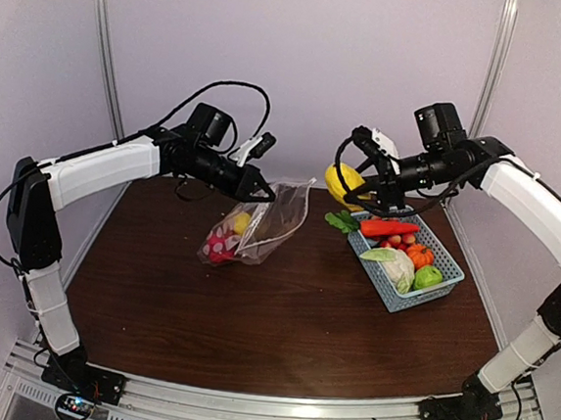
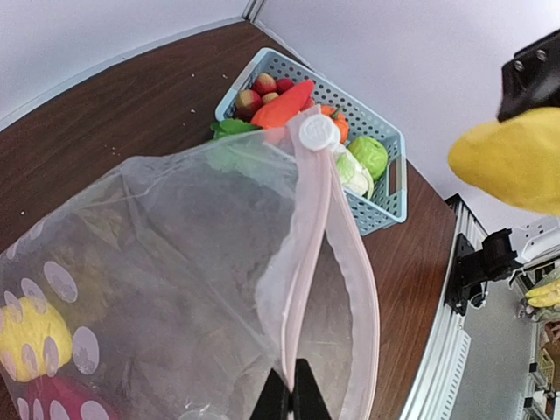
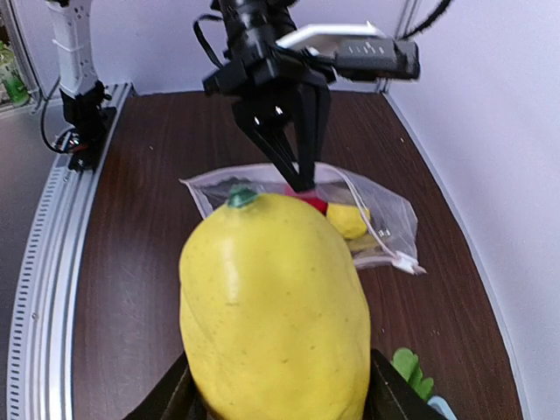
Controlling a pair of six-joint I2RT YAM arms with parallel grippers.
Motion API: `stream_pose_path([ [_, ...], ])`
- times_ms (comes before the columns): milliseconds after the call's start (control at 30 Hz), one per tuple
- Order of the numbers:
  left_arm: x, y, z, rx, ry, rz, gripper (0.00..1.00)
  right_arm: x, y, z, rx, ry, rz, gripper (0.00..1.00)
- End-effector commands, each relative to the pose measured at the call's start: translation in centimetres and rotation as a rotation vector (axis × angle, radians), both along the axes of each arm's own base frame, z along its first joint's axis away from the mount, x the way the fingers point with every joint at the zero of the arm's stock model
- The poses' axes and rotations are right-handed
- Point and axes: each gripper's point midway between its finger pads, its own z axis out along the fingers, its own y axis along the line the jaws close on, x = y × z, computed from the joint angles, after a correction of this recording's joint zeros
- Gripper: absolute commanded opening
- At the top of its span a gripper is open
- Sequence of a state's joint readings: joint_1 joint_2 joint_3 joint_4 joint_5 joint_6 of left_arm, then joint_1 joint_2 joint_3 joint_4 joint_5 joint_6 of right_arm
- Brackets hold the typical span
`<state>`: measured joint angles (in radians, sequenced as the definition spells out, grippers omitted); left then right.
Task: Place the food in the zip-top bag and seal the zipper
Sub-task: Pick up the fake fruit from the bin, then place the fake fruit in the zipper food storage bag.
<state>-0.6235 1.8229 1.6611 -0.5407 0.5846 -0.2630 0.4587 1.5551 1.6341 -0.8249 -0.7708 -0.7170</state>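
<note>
The clear zip-top bag (image 1: pixel 259 230) with white dots hangs from my left gripper (image 1: pixel 259 194), which is shut on its pink zipper edge (image 2: pixel 308 262); the mouth gapes open beside it. A yellow fruit (image 1: pixel 241 222) and a red item (image 1: pixel 220 246) lie inside. My right gripper (image 1: pixel 361 191) is shut on a large yellow fruit (image 3: pixel 276 306) held above the table, right of the bag. The rest of the food sits in the light-blue basket (image 1: pixel 443 288): red carrot (image 1: pixel 389 227), cabbage (image 1: pixel 394 264), orange pumpkin (image 1: pixel 419 255), green fruit (image 1: pixel 429 276).
The carrot's leafy greens (image 1: pixel 340 220) jut out over the left rim of the basket. The basket stands at the right of the table near the wall. White walls close in the back and sides; a metal rail runs along the near edge.
</note>
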Motion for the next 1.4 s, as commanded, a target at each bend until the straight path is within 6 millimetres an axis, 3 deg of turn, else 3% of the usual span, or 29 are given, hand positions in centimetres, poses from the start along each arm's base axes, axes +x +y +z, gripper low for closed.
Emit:
stream_pose_path([
  [0,0.5,-0.8,4.0,-0.111,-0.015,0.010,0.00,-1.8,4.9,6.7,0.316,0.114,0.127,0.53],
  [233,-0.1,-0.8,6.2,-0.157,-0.006,0.001,0.00,-0.6,8.7,10.5,0.554,0.260,0.192,0.55],
  [333,-0.3,-0.8,7.2,-0.168,-0.015,-0.007,0.00,-0.3,9.9,10.8,0.588,0.290,0.210,0.55],
  [633,-1.0,-1.0,9.8,-0.224,-0.015,-0.032,0.00,0.0,11.8,8.6,0.543,0.301,0.211,0.55],
  [1000,-1.7,-0.5,12.6,-0.292,-0.026,-0.007,0.00,1.6,10.8,2.7,0.340,0.205,0.080,0.58],
  [1133,-1.8,-0.1,13.1,-0.305,-0.031,0.016,0.00,1.3,10.2,1.8,0.310,0.174,0.063,0.60],
  [1200,-1.6,0.1,13.2,-0.304,-0.038,0.029,0.00,1.2,9.8,1.8,0.297,0.153,0.050,0.63],
  [1367,-1.6,0.1,13.2,-0.309,-0.032,0.024,0.00,2.4,9.3,2.0,0.260,0.126,-0.049,0.84],
])
